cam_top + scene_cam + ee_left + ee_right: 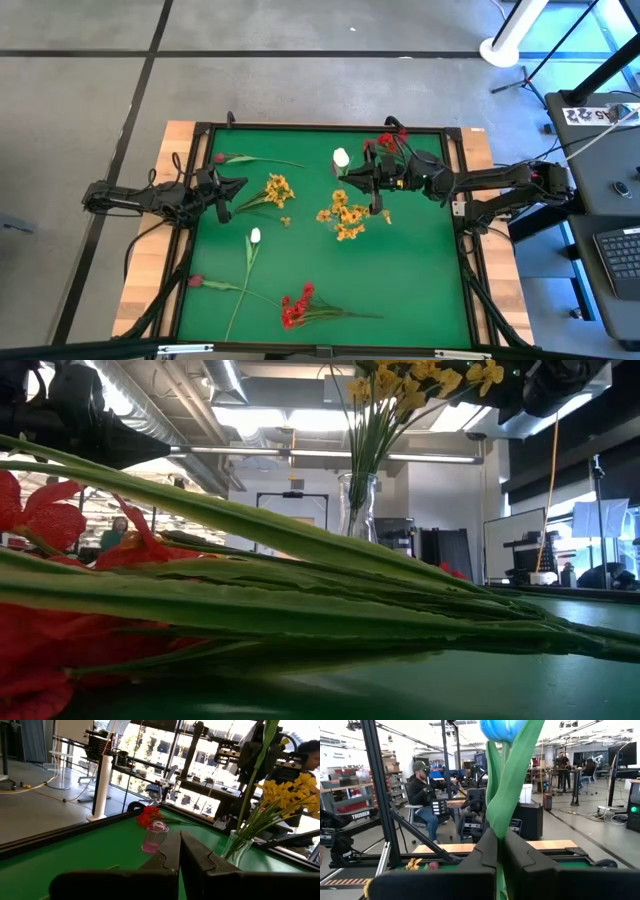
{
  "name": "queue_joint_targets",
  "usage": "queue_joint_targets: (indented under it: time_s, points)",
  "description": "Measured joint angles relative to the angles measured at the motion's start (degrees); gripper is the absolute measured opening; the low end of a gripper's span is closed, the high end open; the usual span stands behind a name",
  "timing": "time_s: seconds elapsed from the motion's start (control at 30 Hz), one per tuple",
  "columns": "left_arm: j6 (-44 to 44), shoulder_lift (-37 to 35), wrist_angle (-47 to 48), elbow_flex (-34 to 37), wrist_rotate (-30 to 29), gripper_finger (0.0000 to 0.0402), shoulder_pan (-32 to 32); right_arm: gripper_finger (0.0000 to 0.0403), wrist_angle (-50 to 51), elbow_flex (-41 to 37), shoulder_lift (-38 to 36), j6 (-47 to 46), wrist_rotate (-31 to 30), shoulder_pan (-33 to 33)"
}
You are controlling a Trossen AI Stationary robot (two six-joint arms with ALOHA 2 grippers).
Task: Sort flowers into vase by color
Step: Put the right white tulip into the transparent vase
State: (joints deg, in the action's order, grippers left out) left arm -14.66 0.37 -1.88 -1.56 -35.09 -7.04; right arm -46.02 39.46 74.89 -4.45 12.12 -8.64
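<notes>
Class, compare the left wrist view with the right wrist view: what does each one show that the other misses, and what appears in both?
Only the left wrist view shows the pink vase, red flowers behind it, and the clear vase holding yellow flowers. Only the right wrist view shows the head of the white tulip held in the right hand, with a seated person beyond. Both show green table.

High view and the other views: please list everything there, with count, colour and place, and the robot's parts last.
table: one, green top.
glass vase: one, clear, mid-table, holds yellow flowers.
loose yellow flowers: one bunch, lying near the left gripper.
pink vase: one, upright, table's back.
red flowers: two bunches, front and back.
lying white tulip: one, left of centre.
held white tulip: one.
dark pink buds: two, left side.
people: several, seated and standing beyond the table.
left gripper: shut, empty.
right gripper: shut on the held tulip's stem.
</notes>
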Motion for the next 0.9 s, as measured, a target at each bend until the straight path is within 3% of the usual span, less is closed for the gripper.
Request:
queue_joint_targets:
  time_s: [0.4, 0.73, 0.9]
  points:
    - [-0.31, -0.01, 1.01, 0.0, 0.01, 0.0, 0.0, 0.0015, 9.85, 0.0, 0.0, -0.47, 0.0, 0.0]
    - [-0.42, 0.0, 1.01, 0.0, 0.01, 0.0, 0.0, 0.0165, 9.78, 0.0, -0.02, -0.46, 0.96, 0.0]
    - [-0.42, -0.01, 1.01, -0.02, 0.01, 0.0, 0.0, 0.022, 10.44, -0.02, -2.01, -0.24, 0.98, 0.0]
